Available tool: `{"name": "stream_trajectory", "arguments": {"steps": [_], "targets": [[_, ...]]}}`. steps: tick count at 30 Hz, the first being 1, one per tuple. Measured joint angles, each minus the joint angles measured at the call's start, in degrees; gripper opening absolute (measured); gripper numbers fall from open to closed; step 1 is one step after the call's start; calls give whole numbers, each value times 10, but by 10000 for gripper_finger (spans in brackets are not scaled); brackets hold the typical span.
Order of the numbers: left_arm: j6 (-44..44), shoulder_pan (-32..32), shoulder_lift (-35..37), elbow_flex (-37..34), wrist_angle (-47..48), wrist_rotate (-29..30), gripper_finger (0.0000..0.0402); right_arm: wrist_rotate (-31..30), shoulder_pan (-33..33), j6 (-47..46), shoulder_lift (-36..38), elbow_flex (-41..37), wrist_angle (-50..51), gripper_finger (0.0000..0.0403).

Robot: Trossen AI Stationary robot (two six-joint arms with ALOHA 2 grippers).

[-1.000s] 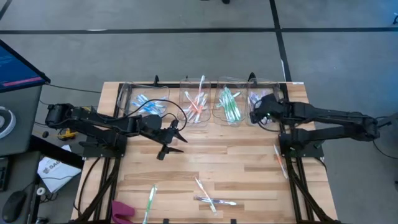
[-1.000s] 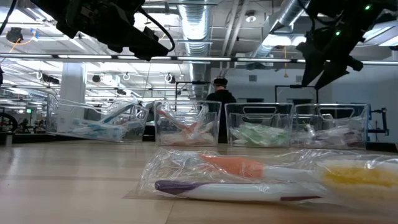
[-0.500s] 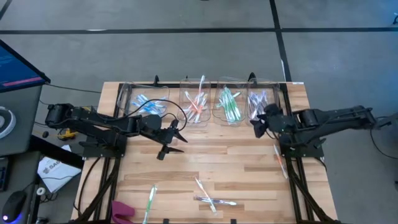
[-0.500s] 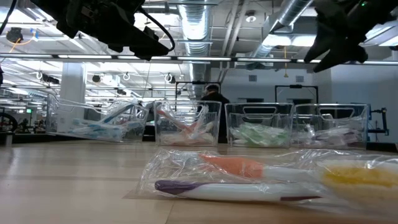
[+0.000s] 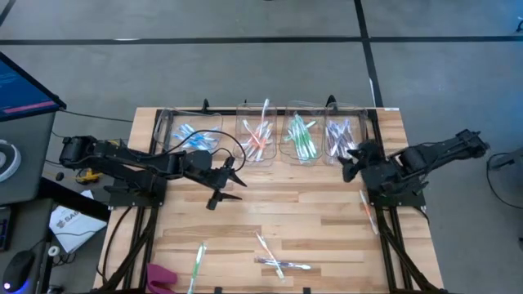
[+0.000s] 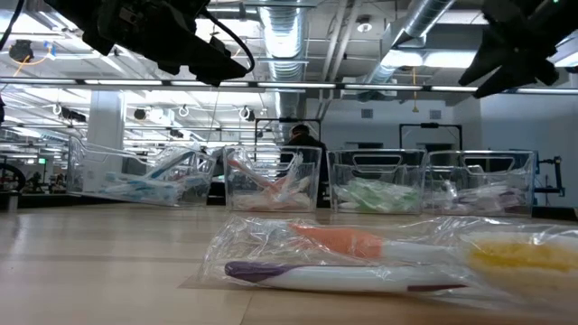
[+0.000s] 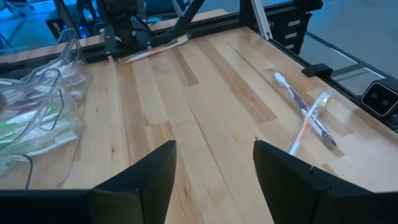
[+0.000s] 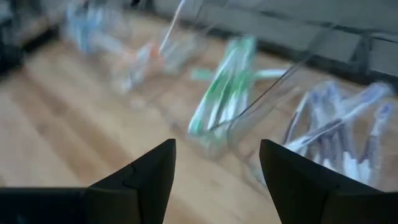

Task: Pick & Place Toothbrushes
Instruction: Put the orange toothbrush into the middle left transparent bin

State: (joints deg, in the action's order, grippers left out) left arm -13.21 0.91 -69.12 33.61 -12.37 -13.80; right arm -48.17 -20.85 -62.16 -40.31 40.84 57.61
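Wooden table [image 5: 327, 220] carries four clear bins [image 5: 263, 131] along its far edge, each holding sorted toothbrushes [image 5: 301, 137]: blue, orange, green, purple. Left gripper [image 5: 231, 183] hangs over the table's middle, just in front of the blue and orange bins, jaws spread and holding nothing. Right gripper [image 5: 346, 160] hovers in front of the purple bin, jaws also spread, empty. Loose toothbrushes [image 5: 278, 263] lie near the front edge, a green one [image 5: 197, 263] to their left.

Two black jointed arms [image 5: 139, 163] trailing thin black cables, wedge-shaped fingers [image 7: 152, 171].
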Motion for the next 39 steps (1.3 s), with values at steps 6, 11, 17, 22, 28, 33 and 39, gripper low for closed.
{"name": "stream_trajectory", "arguments": {"steps": [6,11,17,22,28,33,39], "targets": [[0,0,0,0,-1,0,209,-29,-51,-58,23,0,1,226],[0,0,0,0,-1,0,209,-29,-82,-54,23,0,-12,226],[0,3,0,-17,-8,0,209,-29,-117,-38,2,0,-59,226],[1,3,0,-23,-33,0,209,-29,-132,2,-32,0,-142,226],[15,18,0,-23,-50,-1,209,-54,-132,62,-59,0,-231,226],[15,29,0,-23,-57,-1,209,-58,-132,67,-65,0,-250,226],[15,30,0,-23,-57,-1,209,-57,-132,67,-70,0,-276,226]]}}
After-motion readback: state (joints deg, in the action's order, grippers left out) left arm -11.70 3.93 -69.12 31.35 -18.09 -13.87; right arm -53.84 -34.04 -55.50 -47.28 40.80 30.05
